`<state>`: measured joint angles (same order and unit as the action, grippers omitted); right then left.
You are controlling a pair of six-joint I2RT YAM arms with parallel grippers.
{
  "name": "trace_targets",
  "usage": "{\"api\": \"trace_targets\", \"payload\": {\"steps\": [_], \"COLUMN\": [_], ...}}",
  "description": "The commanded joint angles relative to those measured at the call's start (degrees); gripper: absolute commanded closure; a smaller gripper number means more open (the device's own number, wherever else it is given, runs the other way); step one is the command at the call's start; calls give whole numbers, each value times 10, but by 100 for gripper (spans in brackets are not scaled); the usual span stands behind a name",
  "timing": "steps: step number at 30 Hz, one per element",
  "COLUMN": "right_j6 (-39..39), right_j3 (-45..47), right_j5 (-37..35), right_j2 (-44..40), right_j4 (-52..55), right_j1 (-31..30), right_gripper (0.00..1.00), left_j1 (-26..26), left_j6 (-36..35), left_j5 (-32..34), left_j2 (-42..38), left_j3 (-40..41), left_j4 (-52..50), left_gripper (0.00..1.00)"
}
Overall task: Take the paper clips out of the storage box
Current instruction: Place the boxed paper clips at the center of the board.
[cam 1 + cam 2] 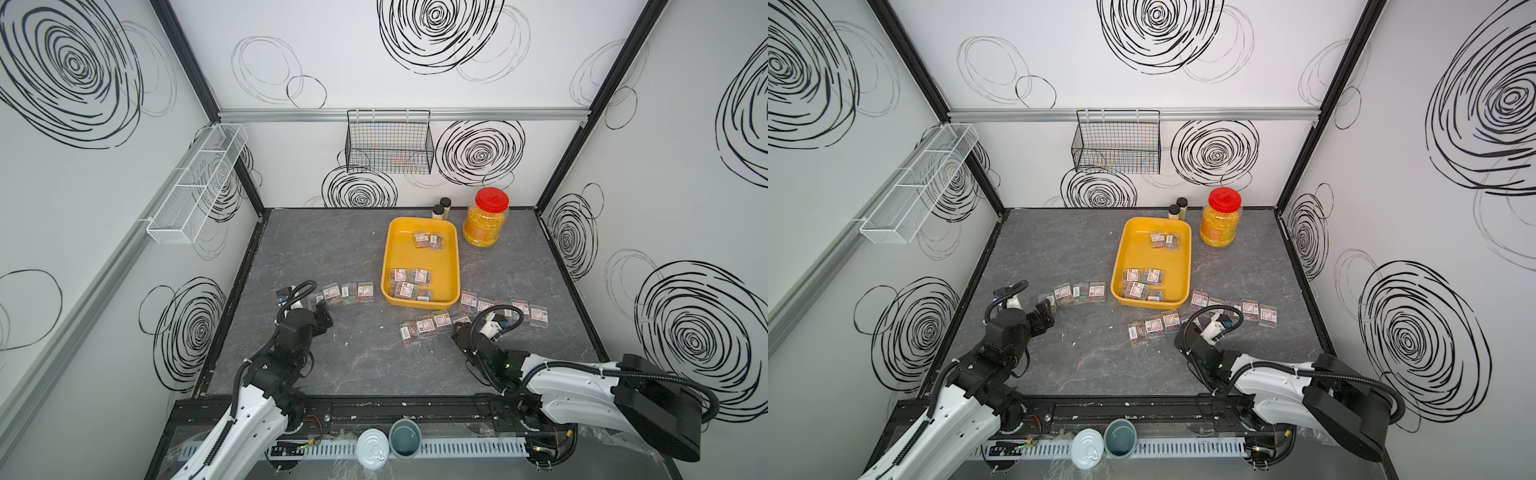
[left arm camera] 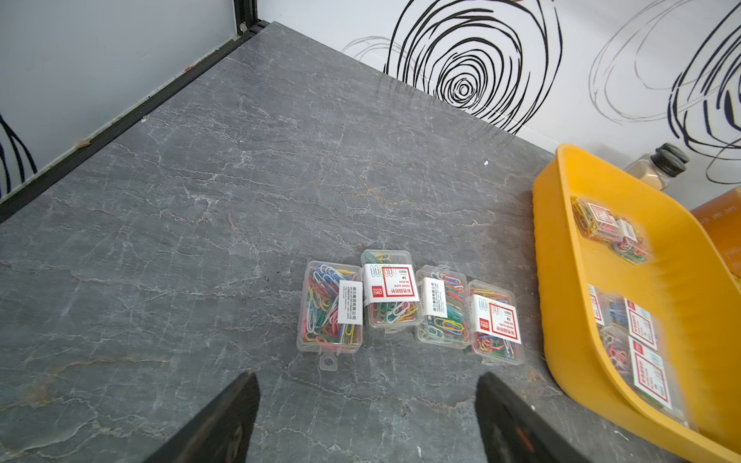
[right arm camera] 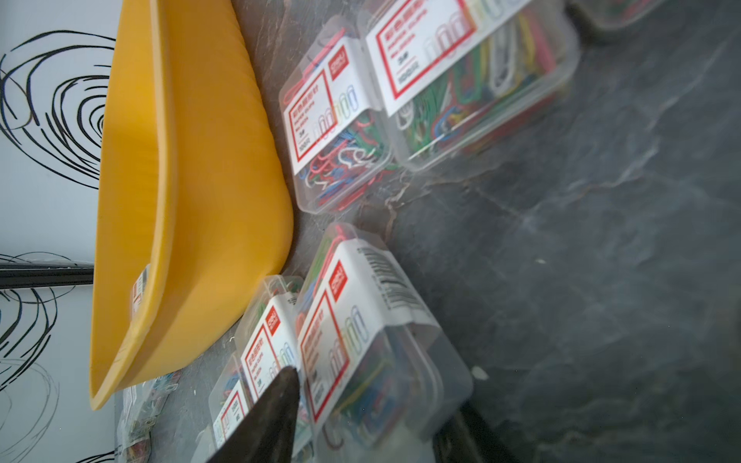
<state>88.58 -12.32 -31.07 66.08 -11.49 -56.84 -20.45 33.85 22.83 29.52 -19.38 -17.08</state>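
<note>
The storage box [image 1: 419,259] is a yellow tray at the middle back of the table, also seen in both wrist views [image 2: 561,240] [image 3: 192,160]. Several clear cases of paper clips [image 1: 409,282] lie inside it. More cases lie on the table: a row to its left [image 1: 349,293] [image 2: 409,304], a row in front [image 1: 426,326] and a row to its right [image 1: 503,309]. My left gripper [image 2: 369,377] hangs open just short of the left row, holding nothing. My right gripper [image 3: 377,397] is open, its fingers either side of a case [image 3: 381,348] resting on the table at the front row's right end.
A red-lidded jar of yellow grains [image 1: 485,224] and two black-capped bottles [image 1: 441,210] stand behind the tray. A black wire basket [image 1: 388,143] and a white mesh shelf [image 1: 197,183] hang on the walls. A tin can [image 1: 372,449] and a cup [image 1: 405,438] sit at the front rail.
</note>
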Motion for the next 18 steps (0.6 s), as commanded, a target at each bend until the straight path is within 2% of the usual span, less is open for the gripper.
{"api": "trace_targets", "payload": {"steps": [1,10,14,18], "right_j6": [6,-40,-107,-209], "right_j3": [-13,-33,-73,-149], "right_j5": [18,31,48,35], "right_j2": [24,-58,-71,-69], "right_j4": [12,88,130,185], "right_j1": [-5,-5,-4,11], "right_gripper": [35,19,15,16], "left_j1": [3,3,3,3], "left_j6": [3,3,3,1], "left_j5": [-4,-5,-6,-11], "left_j2": [-3,-4,-3,-7], "left_j3": [5,5,5,6], "left_j4": [6,7,7,9], "left_gripper": [11,11,11,11]}}
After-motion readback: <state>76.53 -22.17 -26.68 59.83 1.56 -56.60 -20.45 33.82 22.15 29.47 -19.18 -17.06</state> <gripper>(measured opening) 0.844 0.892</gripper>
